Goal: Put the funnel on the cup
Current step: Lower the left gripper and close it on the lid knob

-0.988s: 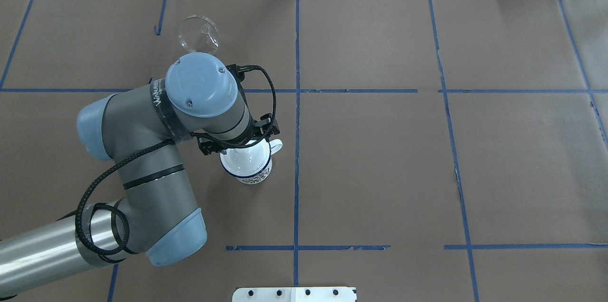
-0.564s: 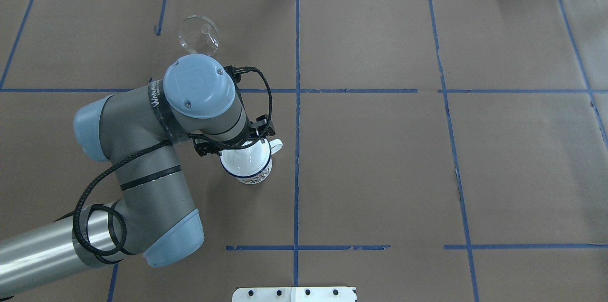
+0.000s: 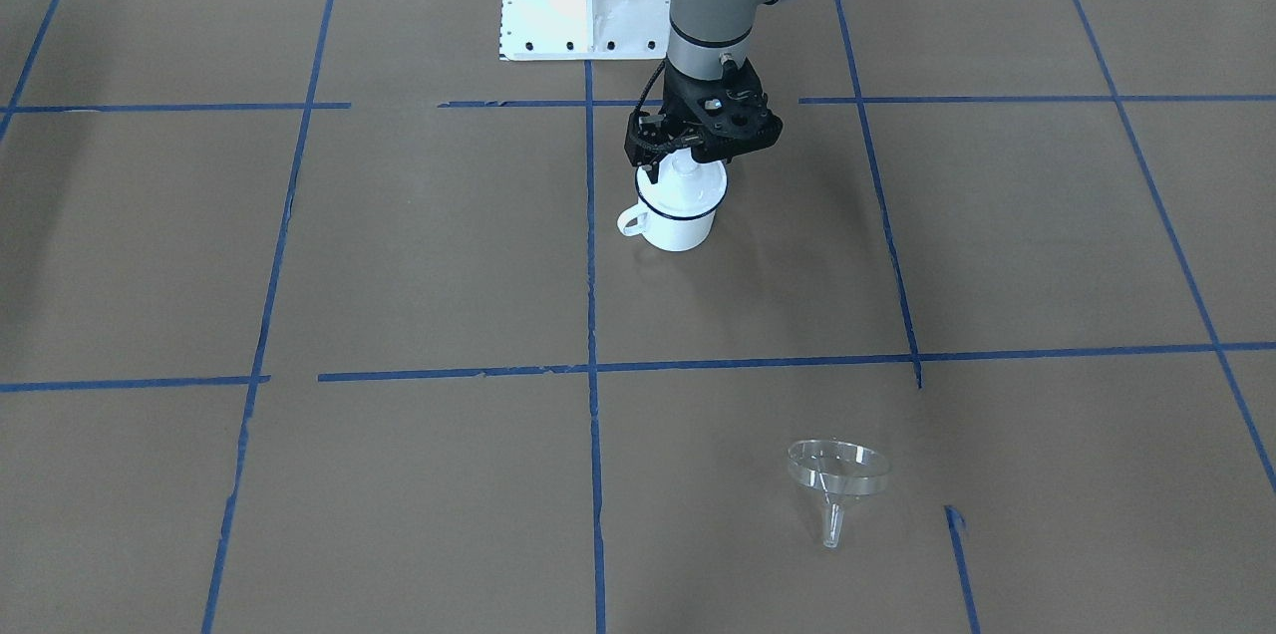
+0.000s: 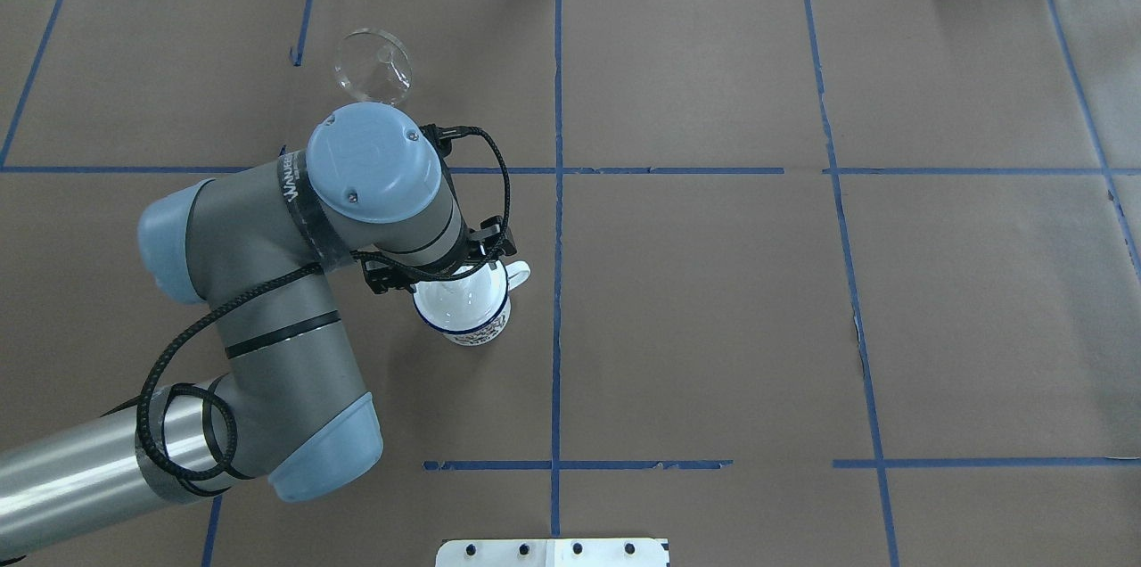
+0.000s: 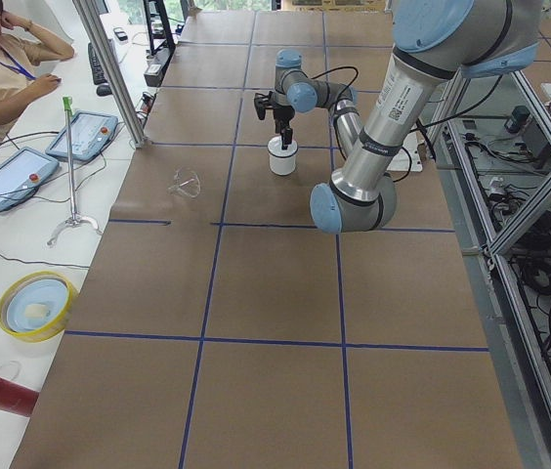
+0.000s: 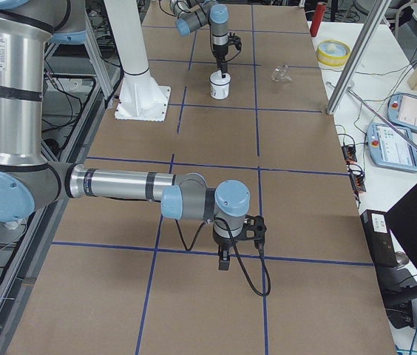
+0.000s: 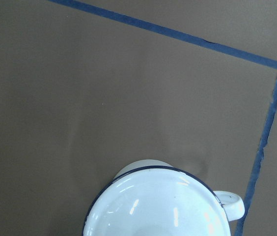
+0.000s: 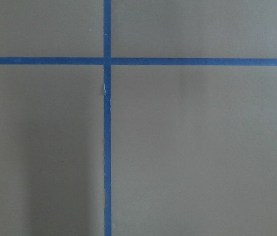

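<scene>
Overall: a brown-papered table crossed by blue tape lines; the left gripper hangs over the cup, the funnel lies apart from them, and the right gripper is elsewhere.
Funnel: clear plastic with a wide round rim and a short narrow spout. It lies tilted on the paper, spout pointing away from the robot, in the robot's left half, well apart from the cup.
Cup: a small white enamel mug with a dark blue rim and a loop handle, upright beside the middle tape line.
Left gripper: directly above the cup, reaching down to its rim; wide open.
Right gripper: low over bare paper, seen only from the right side; wide open.
Front view alone: the funnel's spout in profile, and a white, narrow-topped shape under the gripper that I cannot identify.
Overhead view alone: dark print on the cup's wall nearest the robot.
Hidden: from overhead the wrist covers the fingers and the cup's far rim; the left wrist view cuts the cup off at its bottom edge.
</scene>
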Controlling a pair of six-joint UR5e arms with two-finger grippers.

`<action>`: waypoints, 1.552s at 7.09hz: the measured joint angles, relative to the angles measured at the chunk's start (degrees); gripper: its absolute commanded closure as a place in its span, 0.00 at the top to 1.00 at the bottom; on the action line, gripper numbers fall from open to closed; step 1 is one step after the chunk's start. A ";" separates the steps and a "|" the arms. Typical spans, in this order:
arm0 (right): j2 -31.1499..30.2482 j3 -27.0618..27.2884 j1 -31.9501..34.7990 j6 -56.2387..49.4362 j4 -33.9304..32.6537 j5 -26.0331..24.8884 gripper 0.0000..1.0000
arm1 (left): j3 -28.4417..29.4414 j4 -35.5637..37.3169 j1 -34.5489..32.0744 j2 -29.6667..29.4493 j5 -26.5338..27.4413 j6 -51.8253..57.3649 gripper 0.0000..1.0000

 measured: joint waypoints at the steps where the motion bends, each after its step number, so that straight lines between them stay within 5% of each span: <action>1: 0.00 0.00 0.00 0.00 0.00 0.00 1.00 | 0.02 -0.04 0.00 -0.04 0.00 -0.01 0.75; 2: 0.00 0.00 0.00 0.00 0.00 0.00 1.00 | 0.03 -0.05 0.01 -0.07 0.00 -0.01 0.17; 3: 0.00 0.00 0.00 0.00 0.00 0.00 1.00 | 0.01 -0.02 0.01 -0.12 -0.02 -0.01 0.00; 11: 0.00 0.00 0.00 0.00 0.00 0.00 1.00 | -5.59 4.25 -1.24 0.24 -0.19 2.16 0.00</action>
